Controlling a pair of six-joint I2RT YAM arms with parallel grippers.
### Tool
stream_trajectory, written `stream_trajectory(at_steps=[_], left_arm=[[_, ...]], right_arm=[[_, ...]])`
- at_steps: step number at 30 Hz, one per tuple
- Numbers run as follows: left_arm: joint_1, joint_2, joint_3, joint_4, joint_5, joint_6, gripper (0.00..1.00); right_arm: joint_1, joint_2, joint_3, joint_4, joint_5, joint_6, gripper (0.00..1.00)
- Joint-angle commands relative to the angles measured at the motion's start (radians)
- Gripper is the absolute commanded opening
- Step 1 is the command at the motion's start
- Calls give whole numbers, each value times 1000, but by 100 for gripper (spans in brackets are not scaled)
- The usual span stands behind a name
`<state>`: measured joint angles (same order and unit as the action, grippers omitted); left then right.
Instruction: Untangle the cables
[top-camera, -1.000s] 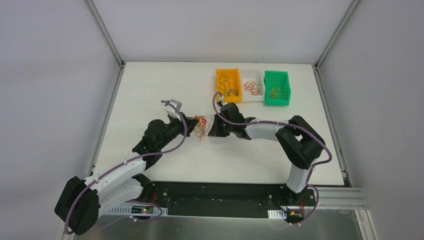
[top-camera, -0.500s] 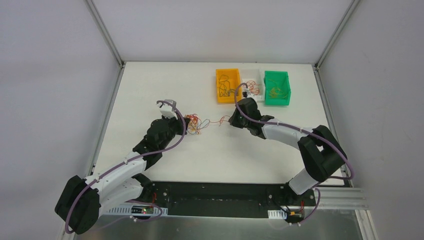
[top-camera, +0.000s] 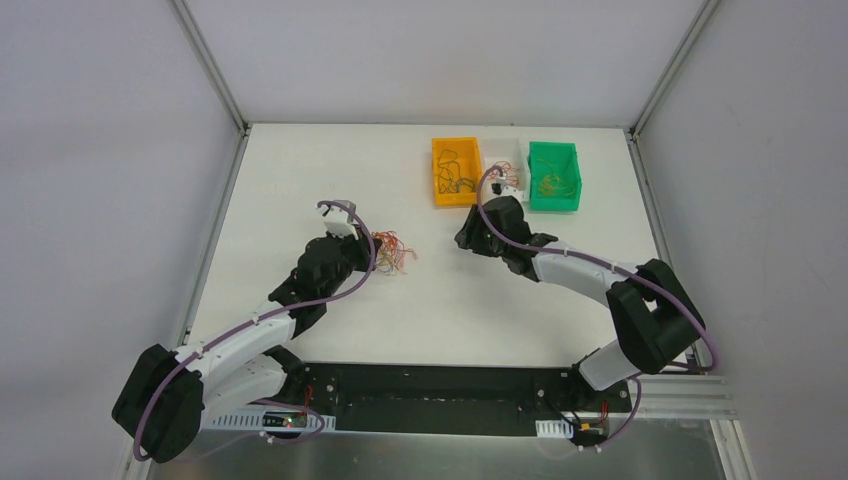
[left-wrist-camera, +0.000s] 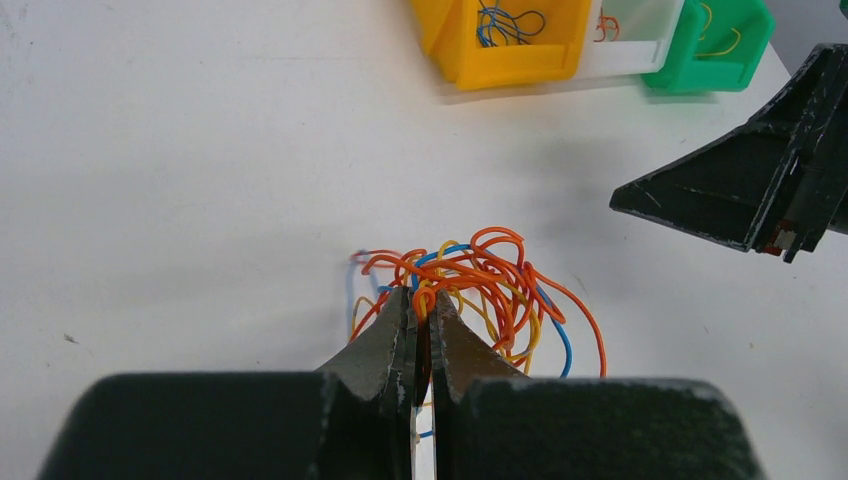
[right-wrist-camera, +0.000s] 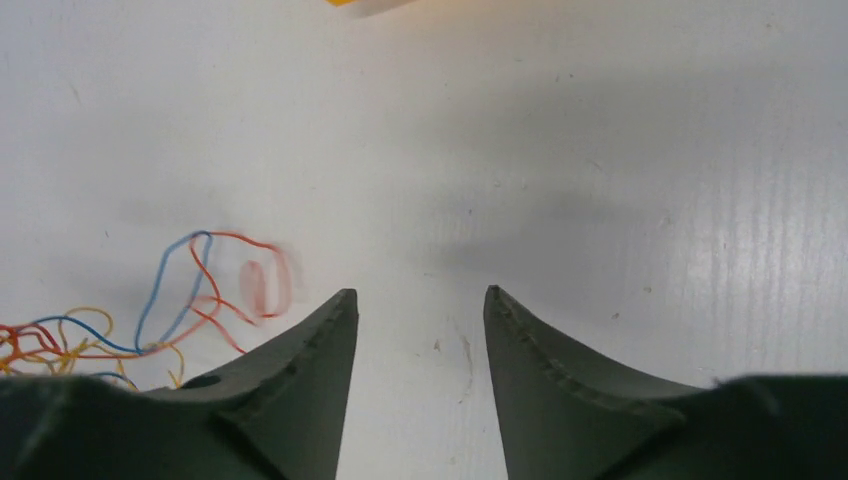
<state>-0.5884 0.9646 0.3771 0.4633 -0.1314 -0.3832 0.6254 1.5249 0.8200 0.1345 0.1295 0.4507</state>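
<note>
The cables are a small clump of thin orange, red, blue and yellow wires hanging from my left gripper above the white table, left of centre. My left gripper is shut on an orange loop at the near edge of the clump; in the top view it sits at the clump's left side. My right gripper stands open with nothing between its fingers, bare table under it. It hovers to the right of the clump, apart from it. In the right wrist view, loose red and blue cable ends lie left of the fingers.
At the back of the table stand an orange bin, a white bin and a green bin in a row, each with a few wires inside. The right arm's dark gripper shows in the left wrist view.
The right gripper pulled a red wire rightward out of the clump, then opened and let it go. The wire has sprung back toward the clump. The left gripper stays shut.
</note>
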Motion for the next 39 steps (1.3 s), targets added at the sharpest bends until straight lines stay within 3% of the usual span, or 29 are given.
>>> stream_trajectory(at_steps=[1, 7, 8, 13, 16, 19, 30, 34, 39], left_arm=[[-2, -5, 38, 15, 35, -6, 0], [0, -9, 36, 18, 53, -7, 0], [-1, -14, 34, 20, 61, -3, 0], [-1, -30, 22, 32, 48, -1, 0], [-1, -40, 18, 38, 75, 1, 0], [-1, -29, 13, 44, 49, -3, 0], [-1, -27, 23, 51, 110, -8, 0], [-1, -57, 126, -97, 98, -64, 0], [-1, -67, 310, -273, 117, -112, 0]], right_arm=[[13, -16, -11, 68, -65, -36, 59], [20, -45, -16, 62, 10, -56, 97], [20, -58, -22, 61, 34, -60, 99], [20, -79, -52, 128, 107, 1, 99], [12, -1, -12, 111, -80, 18, 99], [40, 65, 12, 133, -197, 0, 92], [163, 174, -10, 352, -260, -14, 83], [166, 175, -52, 444, -286, -14, 81], [166, 87, -115, 483, -212, -47, 81]])
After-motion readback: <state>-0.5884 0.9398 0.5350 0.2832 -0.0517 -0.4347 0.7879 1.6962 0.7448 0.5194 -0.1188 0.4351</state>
